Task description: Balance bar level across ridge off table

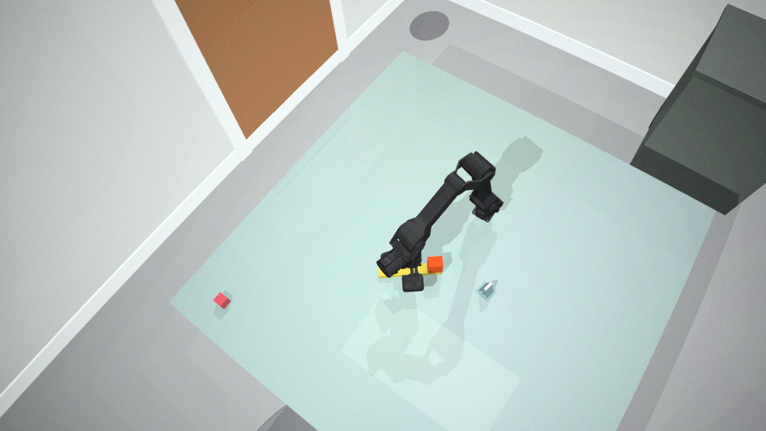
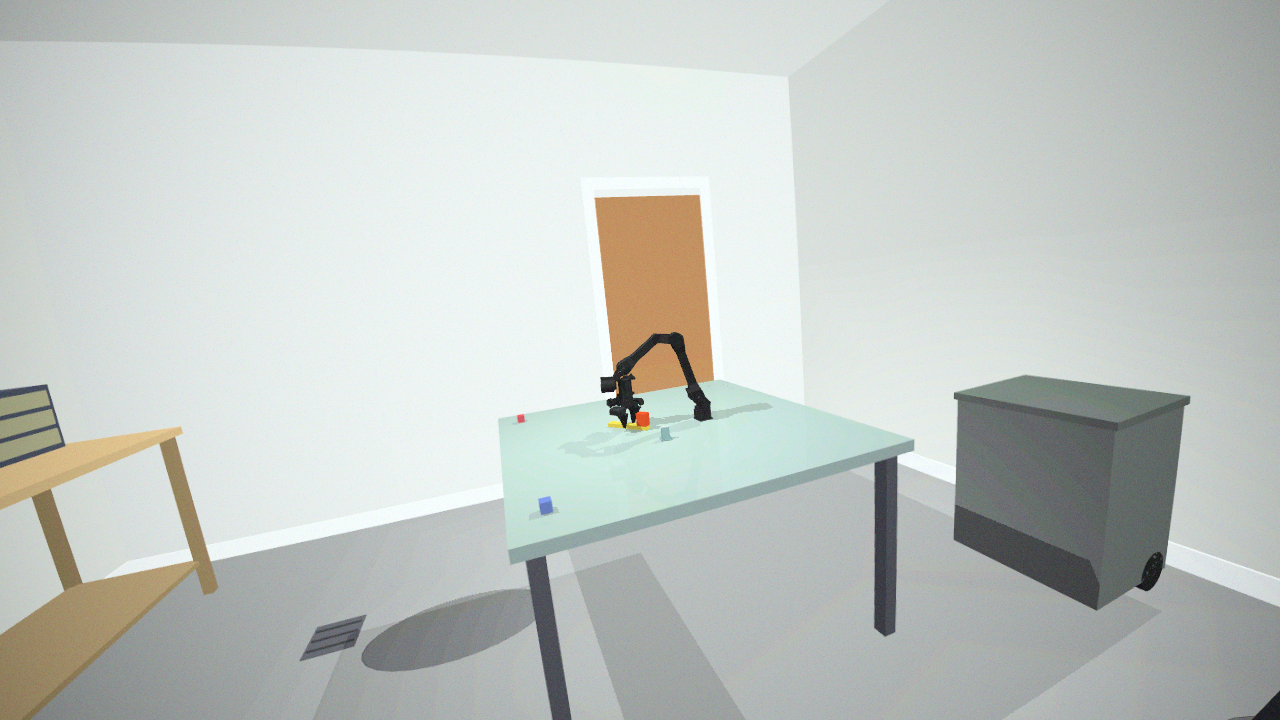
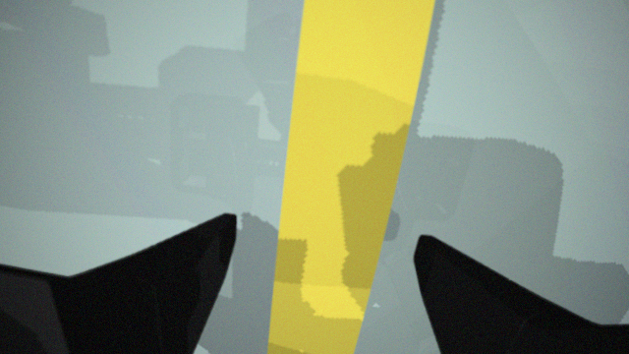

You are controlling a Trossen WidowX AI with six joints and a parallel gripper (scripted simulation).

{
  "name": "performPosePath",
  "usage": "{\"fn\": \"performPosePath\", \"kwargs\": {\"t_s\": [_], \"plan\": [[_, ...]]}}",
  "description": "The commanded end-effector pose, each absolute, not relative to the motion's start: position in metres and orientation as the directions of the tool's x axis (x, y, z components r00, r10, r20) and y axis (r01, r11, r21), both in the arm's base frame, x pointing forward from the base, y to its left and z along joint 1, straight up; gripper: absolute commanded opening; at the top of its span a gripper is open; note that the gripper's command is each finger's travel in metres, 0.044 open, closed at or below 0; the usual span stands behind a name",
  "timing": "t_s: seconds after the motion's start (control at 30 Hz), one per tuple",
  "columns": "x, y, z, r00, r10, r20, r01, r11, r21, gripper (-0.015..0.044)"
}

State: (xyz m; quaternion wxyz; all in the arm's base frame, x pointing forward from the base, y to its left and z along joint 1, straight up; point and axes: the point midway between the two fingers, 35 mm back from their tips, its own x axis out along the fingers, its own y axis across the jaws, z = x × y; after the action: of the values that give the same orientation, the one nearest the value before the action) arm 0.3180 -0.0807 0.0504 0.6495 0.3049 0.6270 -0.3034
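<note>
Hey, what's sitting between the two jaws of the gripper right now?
The yellow bar runs lengthwise through the gap, with bare table showing on both sides of it, so the open gripper is not touching it. The wrist view shows this.

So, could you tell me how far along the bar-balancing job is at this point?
Early stage. Done: the tool is lined up over the yellow bar, one finger on each side. In hand: the approach only; the tool is open and not gripping, and the bar lies on the table. Left: grasp, carry to the small ridge, set it level, release.
</note>
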Motion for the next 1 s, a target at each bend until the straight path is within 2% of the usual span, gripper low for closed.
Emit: {"fn": "performPosePath", "kwargs": {"t_s": [0.0,0.27,0.5,0.73,0.83,0.97], "plan": [[0.317,-0.08,0.049,0.027,-0.007,-1.0,0.779,0.627,0.017,0.0315],[0.317,-0.08,0.049,0.027,-0.007,-1.0,0.779,0.627,0.017,0.0315],[0.317,-0.081,0.049,0.027,-0.011,-1.0,0.776,0.63,0.014,0.0131],[0.317,-0.081,0.049,0.027,-0.011,-1.0,0.776,0.63,0.014,0.0085],[0.318,-0.081,0.053,0.027,-0.011,-1.0,0.777,0.63,0.014,0.0006],[0.319,-0.081,0.063,0.027,-0.011,-1.0,0.777,0.63,0.015,0.0]]}}
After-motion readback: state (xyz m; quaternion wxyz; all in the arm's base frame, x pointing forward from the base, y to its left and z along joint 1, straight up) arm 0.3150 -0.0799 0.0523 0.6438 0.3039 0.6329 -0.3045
